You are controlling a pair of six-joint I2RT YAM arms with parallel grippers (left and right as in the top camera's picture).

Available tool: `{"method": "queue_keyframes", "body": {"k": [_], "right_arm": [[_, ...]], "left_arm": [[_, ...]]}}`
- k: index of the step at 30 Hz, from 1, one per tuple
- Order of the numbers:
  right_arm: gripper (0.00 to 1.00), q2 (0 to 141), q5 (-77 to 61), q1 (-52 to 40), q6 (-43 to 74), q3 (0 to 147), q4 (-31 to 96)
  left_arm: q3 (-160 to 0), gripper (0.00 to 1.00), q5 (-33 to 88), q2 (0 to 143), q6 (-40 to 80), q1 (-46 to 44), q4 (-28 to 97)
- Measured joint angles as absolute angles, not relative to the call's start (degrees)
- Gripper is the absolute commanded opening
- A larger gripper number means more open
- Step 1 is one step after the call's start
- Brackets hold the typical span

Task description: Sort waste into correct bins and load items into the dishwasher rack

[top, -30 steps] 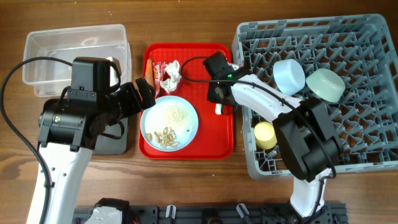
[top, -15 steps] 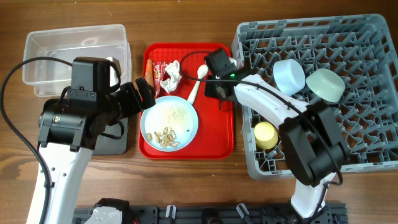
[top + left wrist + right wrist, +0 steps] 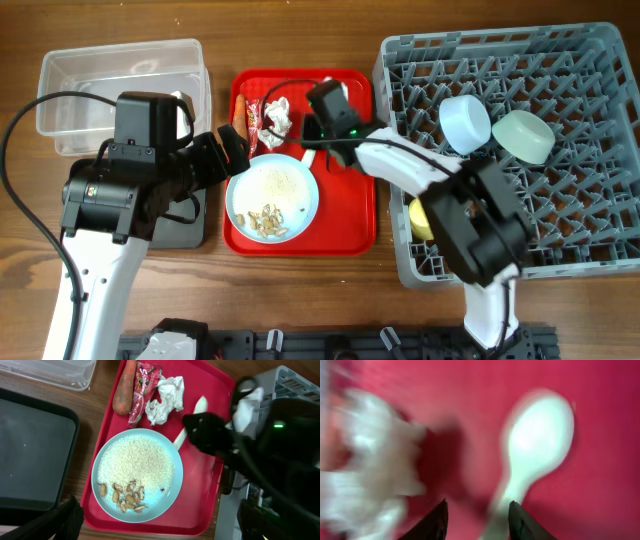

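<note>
The right tool (image 3: 479, 522) has slid left over the red tray (image 3: 355, 215) and hangs open astride the white spoon (image 3: 537, 440), right of the crumpled tissue (image 3: 375, 470). A grasp seems imminent. The left tool (image 3: 162, 522) waits open.

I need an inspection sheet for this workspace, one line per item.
Surface: brown wooden table bearing flat red plastic tray.
Job's things: white plastic spoon, crumpled white tissue, red-and-white wrapper, orange carrot piece and pale blue round plate holding rice and scraps, on the tray; light blue bowl, mint-green bowl and small yellow cup in grey pegged rack; clear plastic rectangular tub empty.
Clutter: nothing seen.
Pincers: left pincer open over the tray; right pincer open astride spoon handle.
Cables: black cable loops beside left arm.
Surroundings: nothing seen.
</note>
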State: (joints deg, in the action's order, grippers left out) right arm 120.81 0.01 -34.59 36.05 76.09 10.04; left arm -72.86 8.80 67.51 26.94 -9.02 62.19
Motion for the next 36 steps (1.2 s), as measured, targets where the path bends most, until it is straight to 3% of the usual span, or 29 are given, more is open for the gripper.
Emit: {"method": "queue_keyframes", "body": {"k": [2, 6, 10, 21, 36], "right_arm": [[0.33, 120.86, 0.67, -34.57, 36.40, 76.79, 12.10], [0.33, 120.38, 2.07, -34.57, 39.55, 77.97, 18.85], [0.40, 119.15, 3.84, -34.57, 41.98, 78.04, 23.55], [0.40, 118.91, -1.52, -36.49, 31.97, 76.31, 8.36], [0.40, 121.51, -3.42, -37.43, 33.10, 76.31, 7.20]], "left_arm": [[-72.86, 1.00, 8.80, 67.51, 26.94, -9.02, 62.17], [-72.86, 1.00, 8.80, 67.51, 26.94, -9.02, 62.19], [-72.86, 1.00, 8.80, 67.51, 26.94, -9.02, 62.19], [-72.86, 1.00, 8.80, 67.51, 26.94, -9.02, 62.19], [-72.86, 1.00, 8.80, 67.51, 26.94, -9.02, 62.19]]}}
